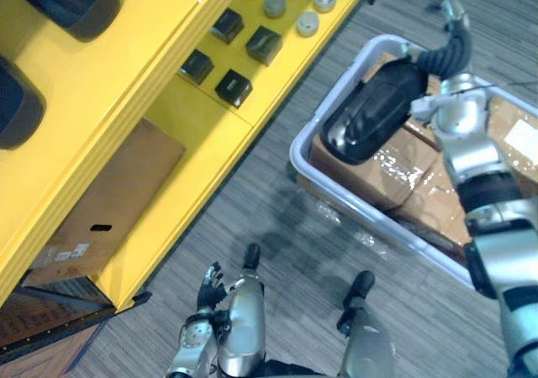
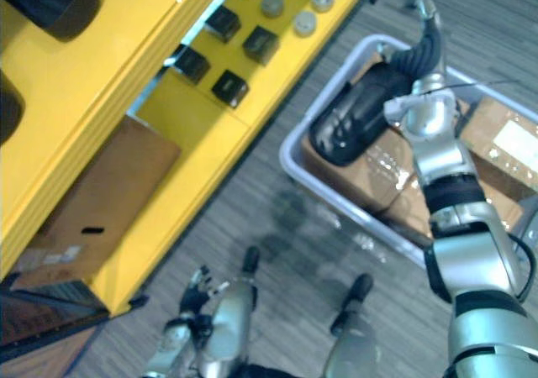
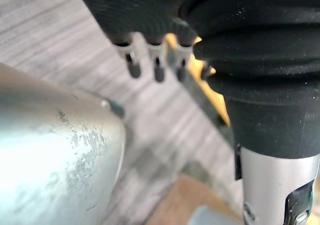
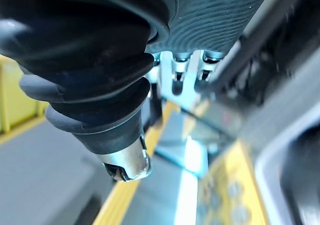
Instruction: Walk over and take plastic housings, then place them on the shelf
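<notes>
Left eye view: white label on cardboard box near black housing.

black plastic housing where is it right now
The black plastic housing is on the right of the left eye view, in the pale bin over the cardboard boxes, beside the right hand, right of the yellow shelf.
</notes>
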Robot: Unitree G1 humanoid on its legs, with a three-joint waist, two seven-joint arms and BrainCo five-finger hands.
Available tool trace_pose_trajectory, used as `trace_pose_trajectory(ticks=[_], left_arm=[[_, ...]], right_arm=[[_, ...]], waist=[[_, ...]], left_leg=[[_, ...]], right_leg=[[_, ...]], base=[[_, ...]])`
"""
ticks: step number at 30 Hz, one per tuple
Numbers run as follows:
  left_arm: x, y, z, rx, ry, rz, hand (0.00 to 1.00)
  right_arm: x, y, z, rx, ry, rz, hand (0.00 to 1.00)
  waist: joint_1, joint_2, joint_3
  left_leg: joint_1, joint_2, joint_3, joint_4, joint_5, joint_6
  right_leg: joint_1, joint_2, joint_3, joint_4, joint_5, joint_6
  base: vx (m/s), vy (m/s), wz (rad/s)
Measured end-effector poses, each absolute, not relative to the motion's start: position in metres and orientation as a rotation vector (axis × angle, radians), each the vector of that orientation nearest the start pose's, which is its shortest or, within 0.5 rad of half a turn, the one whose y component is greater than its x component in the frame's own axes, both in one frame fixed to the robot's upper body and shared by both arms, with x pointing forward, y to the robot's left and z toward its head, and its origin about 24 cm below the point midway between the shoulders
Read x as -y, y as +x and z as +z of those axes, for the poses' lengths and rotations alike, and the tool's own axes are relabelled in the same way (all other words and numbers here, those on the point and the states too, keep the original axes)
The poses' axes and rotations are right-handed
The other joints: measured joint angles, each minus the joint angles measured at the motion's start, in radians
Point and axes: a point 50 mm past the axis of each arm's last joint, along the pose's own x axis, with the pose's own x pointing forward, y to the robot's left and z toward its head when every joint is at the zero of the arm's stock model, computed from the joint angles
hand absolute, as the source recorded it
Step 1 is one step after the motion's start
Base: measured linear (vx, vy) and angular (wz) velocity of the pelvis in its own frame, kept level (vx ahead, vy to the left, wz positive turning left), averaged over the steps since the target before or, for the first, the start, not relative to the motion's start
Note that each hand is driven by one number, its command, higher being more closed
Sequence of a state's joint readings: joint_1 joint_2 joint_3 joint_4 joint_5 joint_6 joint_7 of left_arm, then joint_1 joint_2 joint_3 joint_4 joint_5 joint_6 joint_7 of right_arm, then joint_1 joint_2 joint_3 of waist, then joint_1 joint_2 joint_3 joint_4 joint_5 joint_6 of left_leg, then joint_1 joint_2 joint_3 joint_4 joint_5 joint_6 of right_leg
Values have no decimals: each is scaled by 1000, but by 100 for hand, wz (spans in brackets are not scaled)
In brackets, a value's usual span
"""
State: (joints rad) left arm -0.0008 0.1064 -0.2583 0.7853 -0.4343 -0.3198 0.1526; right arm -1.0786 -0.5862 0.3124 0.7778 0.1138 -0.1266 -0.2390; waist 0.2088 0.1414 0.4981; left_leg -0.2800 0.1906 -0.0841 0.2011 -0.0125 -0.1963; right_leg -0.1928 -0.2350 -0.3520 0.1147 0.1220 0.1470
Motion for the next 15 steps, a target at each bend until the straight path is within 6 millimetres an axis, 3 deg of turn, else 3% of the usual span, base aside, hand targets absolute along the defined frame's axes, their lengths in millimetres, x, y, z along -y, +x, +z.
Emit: trace_pose_trajectory(ticks=[7,15], left_arm=[[-153,193,-99,-505,-174,155,0],[-153,193,-101,-514,-206,179,0]], right_arm=[[223,410,196,82,-448,-228,0],[237,406,164,-135,-421,-282,0]], waist=[[25,0,0],[32,1,-1]], left_leg=[[0,-12,-4,-13,10,5],[-3,-28,-11,-23,22,6]], right_leg=[[-7,-14,-4,12,-6,2],[-16,-30,-6,26,-8,4]], base=[[-4,5,2],[-10,5,3]])
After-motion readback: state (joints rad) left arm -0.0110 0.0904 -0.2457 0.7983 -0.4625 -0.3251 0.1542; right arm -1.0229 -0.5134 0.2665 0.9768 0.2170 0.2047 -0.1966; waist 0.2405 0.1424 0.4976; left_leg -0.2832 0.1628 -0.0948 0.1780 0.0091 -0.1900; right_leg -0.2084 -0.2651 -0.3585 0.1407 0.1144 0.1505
